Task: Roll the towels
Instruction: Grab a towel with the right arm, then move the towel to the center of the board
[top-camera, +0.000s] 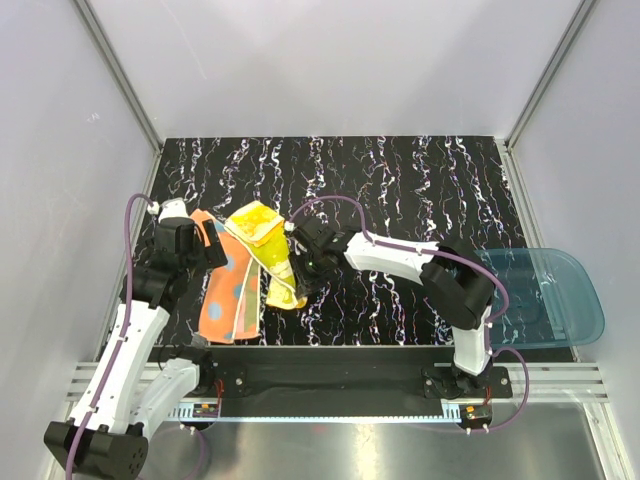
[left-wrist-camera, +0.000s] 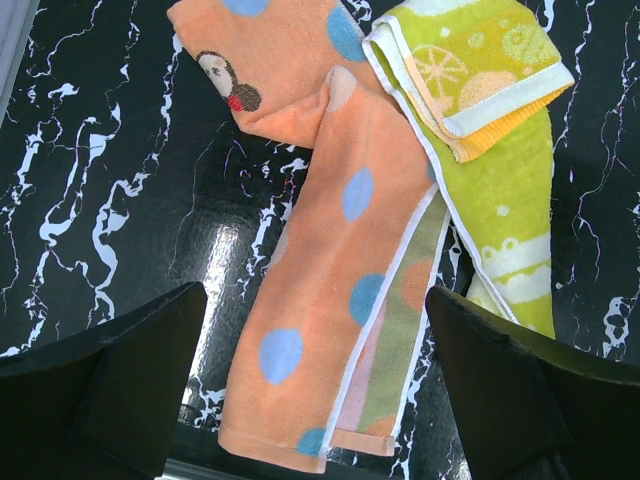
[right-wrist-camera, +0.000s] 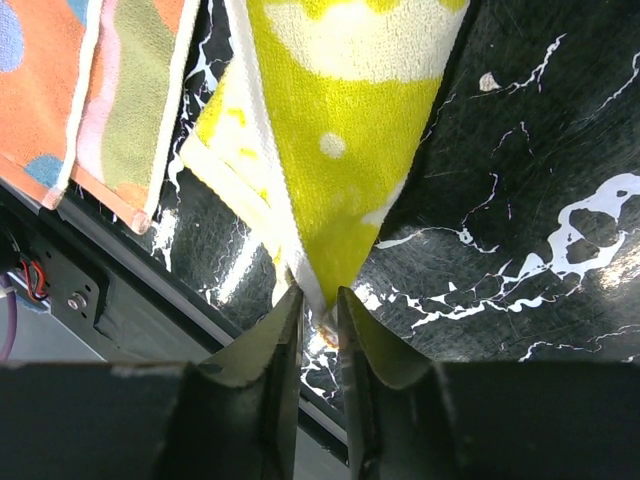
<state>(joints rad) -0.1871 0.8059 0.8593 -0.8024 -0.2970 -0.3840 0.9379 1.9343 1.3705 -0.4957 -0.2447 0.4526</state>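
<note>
Nearest, at the front edge of the black white-veined marble-pattern table: two arm bases bolted far apart.

Orange terry towel with light blue polka dots: folded into a long strip, lying flat on the table, running from near the front edge back toward the left arm; a cartoon print at its far end.

Left pincer: spread wide over the orange towel, gripping nothing.

Bright yellow terry towel with pale edging: just right of the orange towel and overlapping its far end, partly folded over on itself.

Right pincer: fingers nearly together, pinching the yellow towel's near corner.

Translucent blue plastic tray: well right of the orange towel, overhanging the table's right edge.
</note>
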